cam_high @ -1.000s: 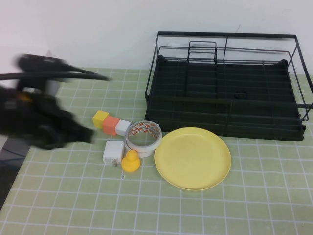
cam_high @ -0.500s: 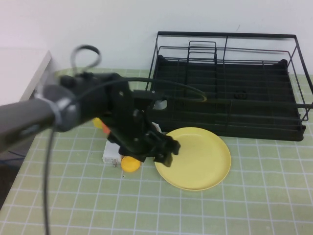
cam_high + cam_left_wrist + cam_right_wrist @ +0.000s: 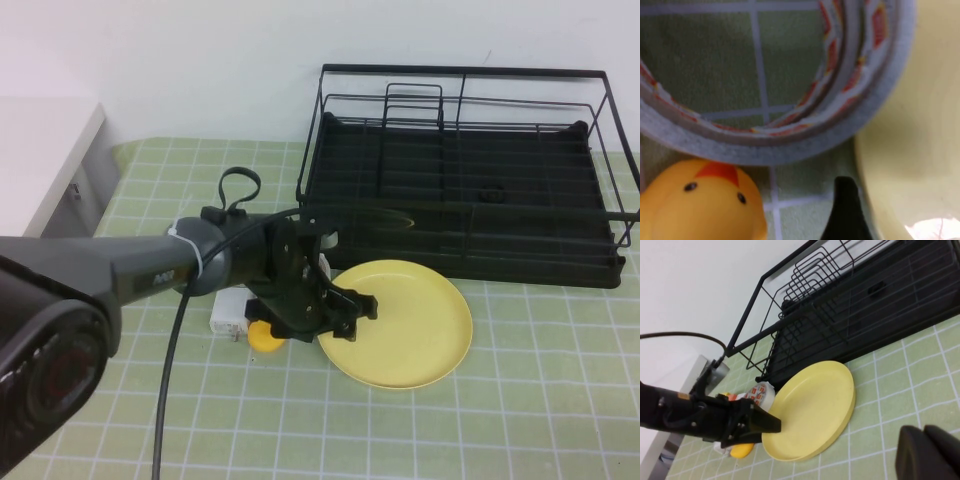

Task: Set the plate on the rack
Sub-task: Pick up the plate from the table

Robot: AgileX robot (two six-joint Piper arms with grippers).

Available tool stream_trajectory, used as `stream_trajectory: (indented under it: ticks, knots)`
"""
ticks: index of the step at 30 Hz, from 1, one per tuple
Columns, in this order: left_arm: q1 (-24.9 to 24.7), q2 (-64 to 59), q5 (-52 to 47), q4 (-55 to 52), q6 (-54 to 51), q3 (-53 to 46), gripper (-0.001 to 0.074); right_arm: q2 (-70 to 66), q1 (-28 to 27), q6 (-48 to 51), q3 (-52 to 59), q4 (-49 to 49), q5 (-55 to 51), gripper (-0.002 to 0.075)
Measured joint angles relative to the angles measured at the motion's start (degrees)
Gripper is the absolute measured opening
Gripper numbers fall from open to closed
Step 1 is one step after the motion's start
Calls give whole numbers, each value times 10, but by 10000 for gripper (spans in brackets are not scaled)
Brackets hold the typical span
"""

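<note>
Left tool [image 3: 352, 308] over pale-yellow plate [image 3: 405, 325]; right tool [image 3: 927, 456] aloft.

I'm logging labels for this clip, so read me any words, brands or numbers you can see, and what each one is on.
White lettering on the left arm's link: too small to read.
Red-orange print on the tape roll: marks only, no legible words.
Plate, rack, duck: no text.
Left gripper at the plate's edge, right gripper off to the side: no text.

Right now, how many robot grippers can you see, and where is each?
2. The left gripper is at the plate's left edge, next to the duck. The right gripper shows only in its own wrist view, above the mat, clear of the plate. None seems hidden.
</note>
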State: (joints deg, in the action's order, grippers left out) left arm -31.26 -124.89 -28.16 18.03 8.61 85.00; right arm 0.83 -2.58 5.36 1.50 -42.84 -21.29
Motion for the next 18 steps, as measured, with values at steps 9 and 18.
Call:
stream_trajectory:
  ticks: [9, 18]
  knots:
    - [0, -15, 6, 1, 6, 5, 427, 0, 0, 1, 0, 5, 0, 10]
    - [0, -19, -14, 4, 8, 6, 72, 0, 0, 1, 0, 5, 1, 10]
